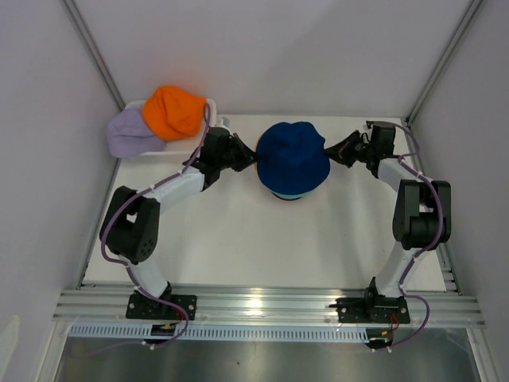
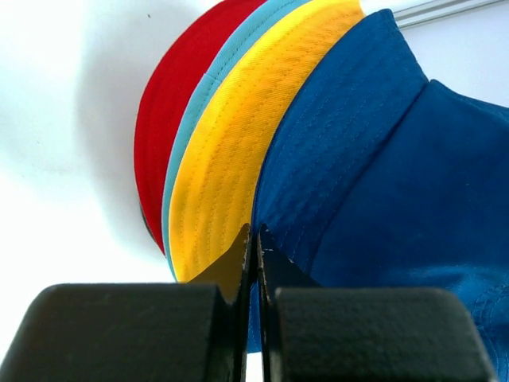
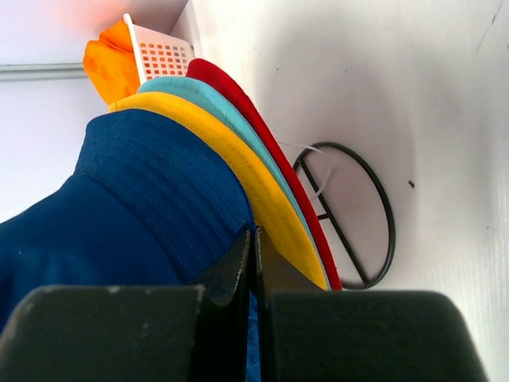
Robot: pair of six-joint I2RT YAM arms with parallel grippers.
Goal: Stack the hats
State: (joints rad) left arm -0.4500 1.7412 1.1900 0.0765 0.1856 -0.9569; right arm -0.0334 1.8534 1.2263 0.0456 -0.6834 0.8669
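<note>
Navy hat (image 1: pixel 293 157): crown up, topping yellow hat (image 2: pixel 238 143), teal hat (image 2: pixel 208 95) and red hat (image 2: pixel 171 103). The left gripper (image 1: pixel 253 158) and right gripper (image 1: pixel 332 151) are clamped on its brim. Basket (image 3: pixel 163 57): orange hat (image 1: pixel 175 111), lavender hat (image 1: pixel 127 135).

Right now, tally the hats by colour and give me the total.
red hat: 1
teal hat: 1
yellow hat: 1
navy blue hat: 1
orange hat: 1
lavender hat: 1
Total: 6 hats
</note>
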